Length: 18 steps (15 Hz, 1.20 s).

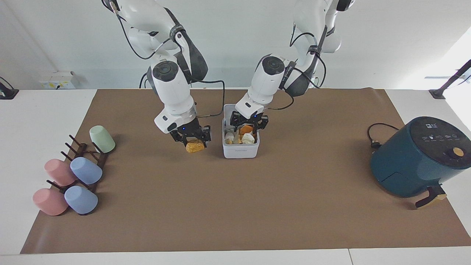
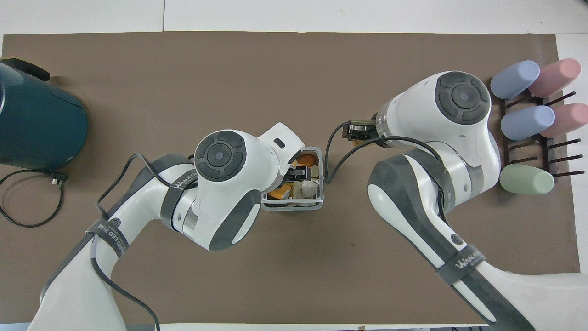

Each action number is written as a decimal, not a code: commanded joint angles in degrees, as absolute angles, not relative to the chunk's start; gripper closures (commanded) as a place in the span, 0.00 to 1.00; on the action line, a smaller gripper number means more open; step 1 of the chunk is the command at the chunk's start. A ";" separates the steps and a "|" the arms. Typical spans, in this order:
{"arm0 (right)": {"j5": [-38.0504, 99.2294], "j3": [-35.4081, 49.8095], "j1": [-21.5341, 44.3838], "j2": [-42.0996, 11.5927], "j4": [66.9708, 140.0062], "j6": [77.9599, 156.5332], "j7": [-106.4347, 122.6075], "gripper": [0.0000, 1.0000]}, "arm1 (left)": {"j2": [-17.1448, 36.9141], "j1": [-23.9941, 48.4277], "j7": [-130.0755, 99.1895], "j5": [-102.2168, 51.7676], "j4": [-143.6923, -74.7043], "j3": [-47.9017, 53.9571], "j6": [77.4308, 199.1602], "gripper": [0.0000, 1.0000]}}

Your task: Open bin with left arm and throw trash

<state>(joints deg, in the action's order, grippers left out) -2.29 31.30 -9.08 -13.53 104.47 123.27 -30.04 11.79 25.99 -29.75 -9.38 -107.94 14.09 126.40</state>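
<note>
The white bin (image 1: pixel 241 150) stands mid-table. In it lie an orange wedge (image 1: pixel 245 129), a white wad (image 1: pixel 248 138) and other scraps. My left gripper (image 1: pixel 248 123) hangs open and empty just over the bin's mouth; it also shows in the overhead view (image 2: pixel 301 174) over the bin (image 2: pixel 320 158). My right gripper (image 1: pixel 191 137) is shut on the golden-brown lump (image 1: pixel 195 147). It holds the lump in the air over the mat, beside the bin toward the right arm's end.
A dark teal round appliance (image 1: pixel 419 158) with its cable (image 1: pixel 374 137) stands at the left arm's end. A dark rack with several pastel cups (image 1: pixel 73 173) lies at the right arm's end. A brown mat (image 1: pixel 235 206) covers the table.
</note>
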 commanded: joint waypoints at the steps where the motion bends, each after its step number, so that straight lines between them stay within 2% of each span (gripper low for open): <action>1: 0.86 31.82 -7.74 -14.59 103.36 125.40 -36.19 1.00 | 10.55 24.00 -29.27 -11.60 -103.90 13.71 119.64 0.00; 4: 6.84 31.82 -6.60 -15.73 103.45 131.12 -39.10 1.00 | 8.63 20.94 -29.18 -11.51 -102.13 13.18 116.38 0.00; 7: 8.35 31.82 -2.56 -15.82 103.45 135.87 -45.95 1.00 | 6.51 11.89 -25.69 -10.81 -98.01 13.27 109.80 0.00; 13: 8.26 31.82 0.61 -14.68 106.34 135.35 -47.02 1.00 | 5.19 -1.21 -10.83 -2.65 -92.74 13.18 96.97 0.00; 16: 8.26 31.90 1.49 -13.71 108.10 134.56 -47.11 1.00 | 5.27 -2.11 -9.58 1.74 -87.90 13.10 88.62 0.00; 17: 8.26 31.82 2.10 -13.19 108.45 134.30 -47.02 0.94 | 4.93 -2.11 -9.49 2.89 -87.46 13.01 86.85 0.00; 18: 8.17 31.90 2.11 -13.10 108.54 133.34 -47.11 0.56 | 3.18 -2.11 -9.41 3.25 -87.54 13.27 85.88 0.00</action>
<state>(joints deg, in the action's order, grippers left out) 7.11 31.57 1.96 -15.29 106.61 134.66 -46.80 5.00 -2.19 -9.94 0.74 -88.92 12.64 89.58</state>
